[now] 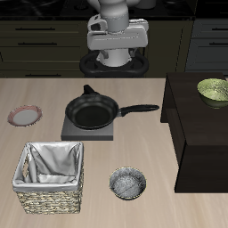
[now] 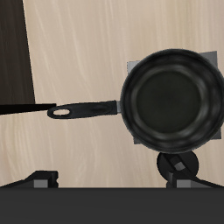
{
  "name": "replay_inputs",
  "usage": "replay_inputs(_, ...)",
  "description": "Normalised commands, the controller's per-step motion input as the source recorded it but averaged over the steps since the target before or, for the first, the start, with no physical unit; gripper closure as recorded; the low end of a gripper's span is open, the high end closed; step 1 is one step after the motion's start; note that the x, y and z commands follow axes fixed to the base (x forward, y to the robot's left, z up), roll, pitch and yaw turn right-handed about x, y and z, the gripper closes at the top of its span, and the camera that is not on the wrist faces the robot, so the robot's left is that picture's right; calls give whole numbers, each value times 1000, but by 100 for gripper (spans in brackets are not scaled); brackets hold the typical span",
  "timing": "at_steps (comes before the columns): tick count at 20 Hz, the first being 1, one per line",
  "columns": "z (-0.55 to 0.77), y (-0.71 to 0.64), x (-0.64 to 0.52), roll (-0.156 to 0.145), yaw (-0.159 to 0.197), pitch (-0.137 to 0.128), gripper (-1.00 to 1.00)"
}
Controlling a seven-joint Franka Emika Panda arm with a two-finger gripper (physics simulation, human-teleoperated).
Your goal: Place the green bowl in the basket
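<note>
Two bowls sat well apart on the scene — the green bowl (image 1: 212,90) rested on top of a dark cabinet (image 1: 198,134) that stood beside the frying pan's (image 1: 93,111) handle end, while a grey-blue speckled bowl (image 1: 127,183) lay on the tabletop (image 1: 44,93) nearer the front edge than the pan. The pan, black with a long handle pointing toward the cabinet, sat on a grey square burner plate (image 1: 89,130). The basket (image 1: 50,178), woven tan wicker with a pale cloth lining, stood on the tabletop nearer the front edge than the pan and just beside the speckled bowl, not touching it. A small pink-rimmed plate (image 1: 25,115) lay on the far side of the pan from the cabinet.

The robot arm (image 1: 116,36) was raised behind the pan — its hand looked straight down on the pan in the wrist view, holding nothing, but whether its fingers stood open or closed could not be told.
</note>
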Motion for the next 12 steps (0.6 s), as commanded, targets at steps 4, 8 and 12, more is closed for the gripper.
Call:
replay_inputs(4,109,135,318,-29,2,-18,-100)
replay_inputs(8,131,98,304,-28,-10,-10,-100)
replay_inputs(12,104,234,254,-3,-4,-2,-100)
